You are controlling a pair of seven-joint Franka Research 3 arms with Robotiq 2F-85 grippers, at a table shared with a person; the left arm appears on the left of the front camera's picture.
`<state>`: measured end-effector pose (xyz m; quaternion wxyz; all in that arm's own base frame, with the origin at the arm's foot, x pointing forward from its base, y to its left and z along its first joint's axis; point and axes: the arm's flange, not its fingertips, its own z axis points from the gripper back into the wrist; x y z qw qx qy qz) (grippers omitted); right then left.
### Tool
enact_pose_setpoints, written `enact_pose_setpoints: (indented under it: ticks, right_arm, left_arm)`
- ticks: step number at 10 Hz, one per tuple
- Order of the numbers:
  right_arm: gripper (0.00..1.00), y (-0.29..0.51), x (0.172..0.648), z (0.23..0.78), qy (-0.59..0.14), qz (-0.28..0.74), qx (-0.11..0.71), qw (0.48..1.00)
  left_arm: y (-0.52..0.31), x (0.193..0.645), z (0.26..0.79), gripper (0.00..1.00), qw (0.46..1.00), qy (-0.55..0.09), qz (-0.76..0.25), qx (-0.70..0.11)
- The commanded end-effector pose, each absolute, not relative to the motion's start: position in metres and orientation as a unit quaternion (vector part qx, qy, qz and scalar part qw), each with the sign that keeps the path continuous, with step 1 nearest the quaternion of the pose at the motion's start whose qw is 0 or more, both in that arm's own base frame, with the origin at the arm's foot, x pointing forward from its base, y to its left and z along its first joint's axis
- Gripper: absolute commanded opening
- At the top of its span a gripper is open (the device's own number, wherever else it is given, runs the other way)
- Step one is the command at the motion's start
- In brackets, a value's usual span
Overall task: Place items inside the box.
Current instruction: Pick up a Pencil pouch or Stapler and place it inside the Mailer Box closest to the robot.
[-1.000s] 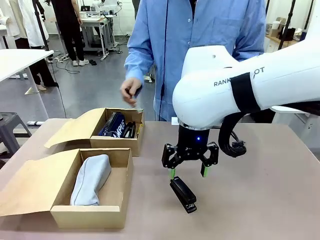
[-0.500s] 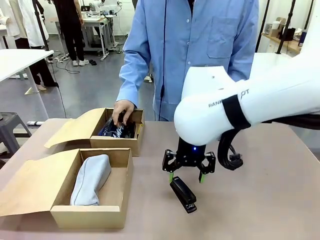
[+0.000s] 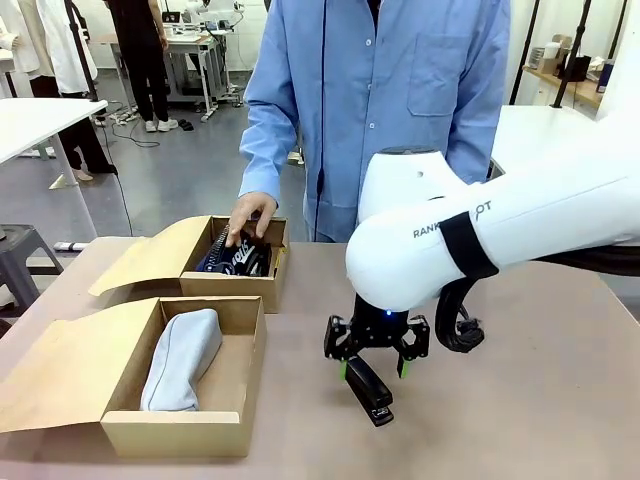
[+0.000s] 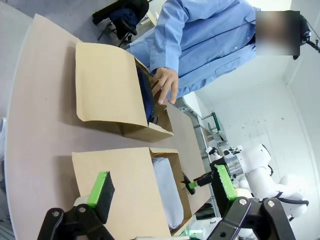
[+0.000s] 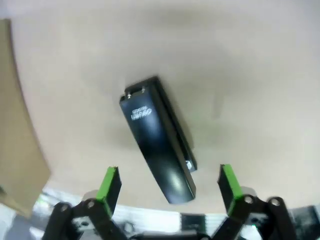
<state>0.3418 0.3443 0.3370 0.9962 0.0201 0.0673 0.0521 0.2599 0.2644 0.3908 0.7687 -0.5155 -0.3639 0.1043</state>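
Bench, tan top: near cardboard box and far cardboard box, both open, left; black stapler, centre.

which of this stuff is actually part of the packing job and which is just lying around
Part of the job: black stapler on the table under the open right gripper; grey pouch in the near box; navy pouch in the far box, with the person's hand on it.
Just lying about: white side table and grey stool, off to the left.
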Motion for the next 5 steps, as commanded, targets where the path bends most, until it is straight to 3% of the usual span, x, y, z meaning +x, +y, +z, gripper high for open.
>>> enact_pose_setpoints:
  ticks: [1,5]
  right_arm:
    - [1.0,0.3535,0.3515,0.3274,0.095,0.221,0.002,0.971]
    - [1.0,0.3577,0.3487,0.3206,0.085,0.28,0.01,0.956]
  left_arm:
    - [0.264,0.2608,0.392,1.0,0.762,-0.377,0.097,-0.518]
    - [0.264,0.2608,0.392,1.0,0.762,-0.377,0.097,-0.518]
